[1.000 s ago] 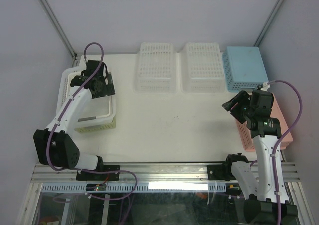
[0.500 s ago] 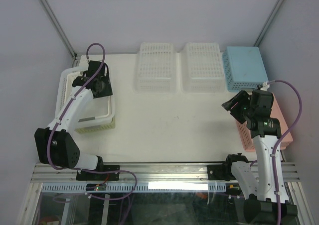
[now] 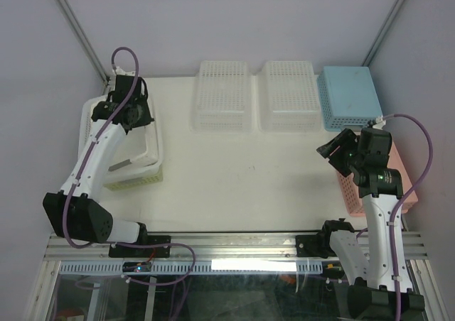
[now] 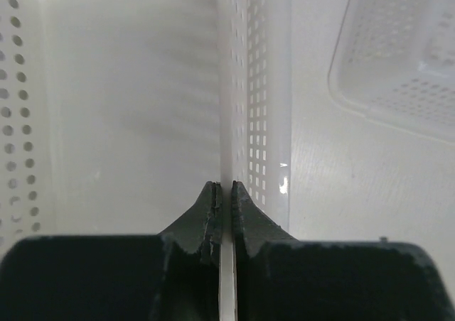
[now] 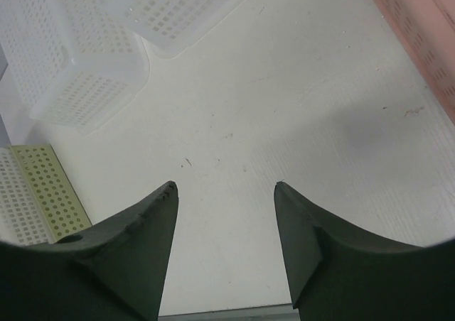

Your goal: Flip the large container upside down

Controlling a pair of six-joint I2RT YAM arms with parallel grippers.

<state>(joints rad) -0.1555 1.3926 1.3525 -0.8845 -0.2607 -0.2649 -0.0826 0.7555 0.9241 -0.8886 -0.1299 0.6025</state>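
Two arms, left to right. Your left arm reaches far forward; the left gripper point(image 4: 225, 187) is pinched tight on the right wall of the large container point(image 3: 141, 148), which sits at the table's point(image 5: 284, 108) far left over a green basket point(image 3: 135, 181). Your right arm stands upright; the right gripper point(image 5: 226, 187) is spread wide and empty.

Bright, even, diffuse from overhead: no hard shadows, only faint grey smudges just beside the large container point(image 3: 156, 147). Washed-out white on white inside it from the left wrist, holes plainly legible; one tiny glint low on its outer wall. Dark and fairly sharp at the left gripper point(image 4: 225, 189) pinching that wall — in focus. Blurrier farther along the wall.
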